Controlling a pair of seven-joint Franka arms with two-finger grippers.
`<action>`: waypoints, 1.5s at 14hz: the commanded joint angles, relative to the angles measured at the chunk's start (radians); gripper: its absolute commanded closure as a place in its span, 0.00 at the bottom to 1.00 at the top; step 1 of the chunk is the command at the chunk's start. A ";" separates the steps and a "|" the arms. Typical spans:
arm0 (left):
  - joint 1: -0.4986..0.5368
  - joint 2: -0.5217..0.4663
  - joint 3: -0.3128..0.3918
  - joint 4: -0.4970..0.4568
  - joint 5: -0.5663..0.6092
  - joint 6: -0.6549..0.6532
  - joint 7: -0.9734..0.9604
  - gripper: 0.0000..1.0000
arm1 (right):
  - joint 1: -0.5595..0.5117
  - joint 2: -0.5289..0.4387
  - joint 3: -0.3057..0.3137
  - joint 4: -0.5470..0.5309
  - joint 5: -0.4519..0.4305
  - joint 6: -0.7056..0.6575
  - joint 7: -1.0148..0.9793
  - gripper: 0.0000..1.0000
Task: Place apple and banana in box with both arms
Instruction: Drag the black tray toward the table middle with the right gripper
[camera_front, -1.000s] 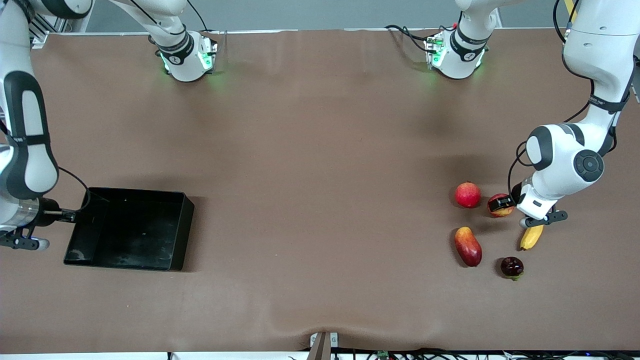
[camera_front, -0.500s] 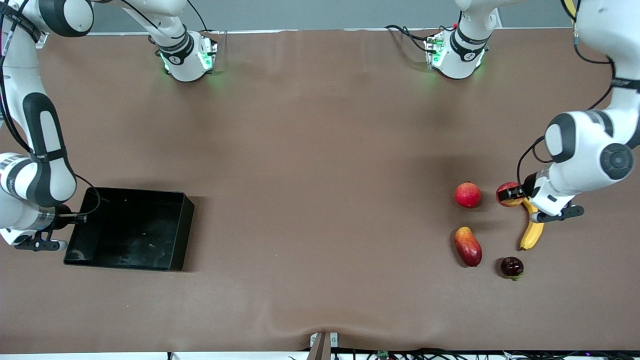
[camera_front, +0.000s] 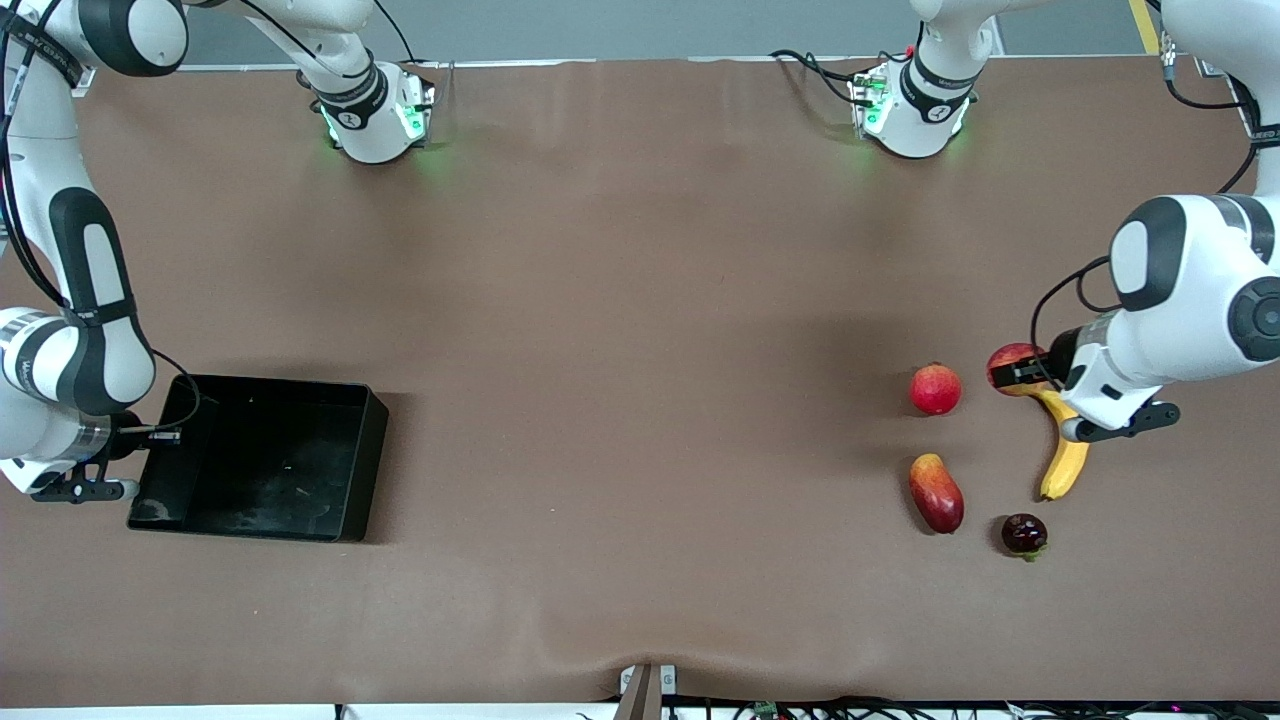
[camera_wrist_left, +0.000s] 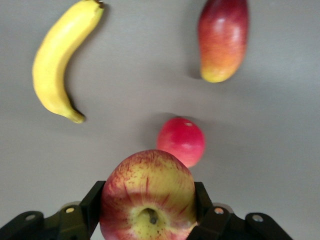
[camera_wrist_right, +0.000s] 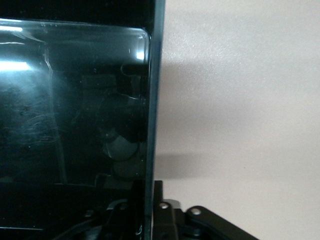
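Red apple (camera_wrist_left: 147, 195) streaked yellow, banana (camera_wrist_left: 60, 60) yellow, box (camera_front: 260, 458) glossy black.

A small round red apple streaked with yellow (camera_wrist_left: 148, 196) hangs lifted above the table, stem dimple showing. A long curved yellow banana (camera_front: 1062, 447) lies on the brown cloth at the left arm's end. A shallow glossy black plastic tray (camera_front: 352, 462) sits empty at the right arm's end.

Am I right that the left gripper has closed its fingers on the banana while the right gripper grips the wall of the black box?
Not quite: the left gripper is shut on the apple, as the left wrist view shows. The banana lies on the table. The right gripper does grip the box wall.
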 joint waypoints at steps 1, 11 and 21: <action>0.001 0.005 -0.044 0.044 -0.004 -0.034 -0.079 1.00 | -0.014 -0.006 0.017 0.020 -0.017 -0.014 -0.007 1.00; 0.009 0.002 -0.058 0.081 -0.002 -0.086 -0.090 1.00 | 0.260 -0.115 0.027 0.020 0.003 -0.078 0.229 1.00; 0.002 0.010 -0.058 0.132 -0.002 -0.124 -0.097 1.00 | 0.746 -0.152 0.027 -0.032 0.187 -0.120 0.779 1.00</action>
